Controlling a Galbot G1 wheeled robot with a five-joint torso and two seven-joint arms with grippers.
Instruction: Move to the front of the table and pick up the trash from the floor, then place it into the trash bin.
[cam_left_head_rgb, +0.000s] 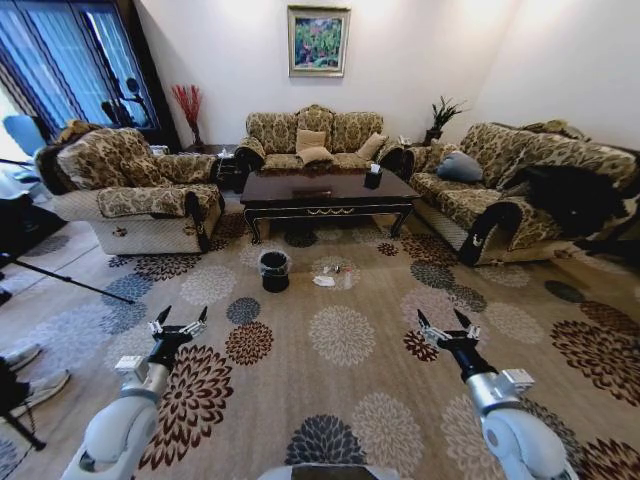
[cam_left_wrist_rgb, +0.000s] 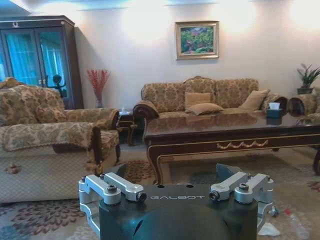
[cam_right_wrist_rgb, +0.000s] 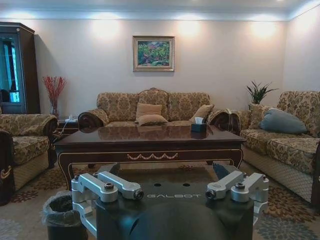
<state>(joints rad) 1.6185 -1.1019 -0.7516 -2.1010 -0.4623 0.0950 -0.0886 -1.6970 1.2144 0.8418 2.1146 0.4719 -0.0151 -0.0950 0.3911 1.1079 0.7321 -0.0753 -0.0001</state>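
Note:
The dark glossy table (cam_left_head_rgb: 328, 192) stands far ahead between the sofas, and it also faces both wrist cameras (cam_left_wrist_rgb: 230, 132) (cam_right_wrist_rgb: 150, 137). On the carpet before it sits the black trash bin (cam_left_head_rgb: 274, 270) (cam_right_wrist_rgb: 62, 215) with a clear liner. To its right lies the trash (cam_left_head_rgb: 325, 281): a white paper scrap (cam_left_wrist_rgb: 270, 229), a silvery wrapper (cam_left_wrist_rgb: 273, 211) and a red bit (cam_left_wrist_rgb: 287, 211). My left gripper (cam_left_head_rgb: 178, 323) (cam_left_wrist_rgb: 175, 172) and right gripper (cam_left_head_rgb: 449, 326) (cam_right_wrist_rgb: 167, 170) hover open and empty over the carpet, well short of the trash.
An armchair (cam_left_head_rgb: 135, 190) stands at the left, a sofa (cam_left_head_rgb: 315, 135) behind the table and another sofa (cam_left_head_rgb: 520, 190) at the right. A tripod leg (cam_left_head_rgb: 60, 280) and a person's shoes (cam_left_head_rgb: 30, 375) are at the left edge. A tissue box (cam_right_wrist_rgb: 198, 126) sits on the table. Patterned carpet stretches ahead.

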